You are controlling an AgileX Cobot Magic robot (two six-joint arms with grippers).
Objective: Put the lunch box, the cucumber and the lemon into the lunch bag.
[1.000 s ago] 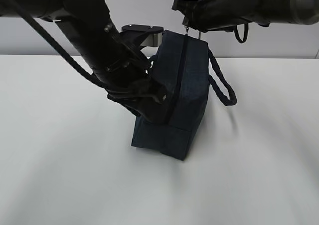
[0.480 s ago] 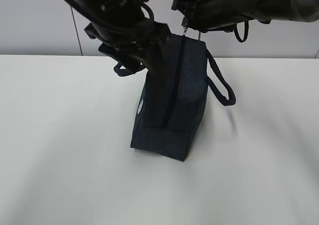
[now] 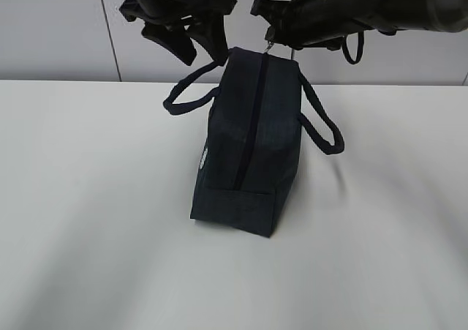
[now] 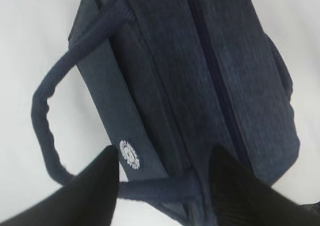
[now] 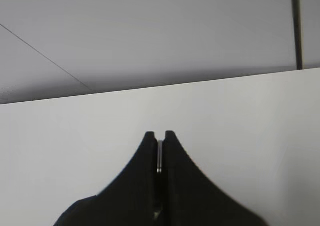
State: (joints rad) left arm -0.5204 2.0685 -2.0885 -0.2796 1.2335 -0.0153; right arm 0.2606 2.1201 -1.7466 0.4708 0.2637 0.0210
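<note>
Pinching the zipper ring (image 5: 159,158), my right claw (image 3: 272,36) holds the lunch bag (image 3: 248,143) by its far top end; the bag stands on the table (image 3: 88,198), zipper line running toward the camera. Left claw (image 3: 197,41), fingers apart, hovers directly above the bag's left handle (image 3: 186,96).

Bare table (image 3: 88,220) lies open all round the lunch bag (image 3: 252,140); both arms crowd above its top.

White table (image 3: 88,198), pale grey panelled wall (image 3: 51,30)
</note>
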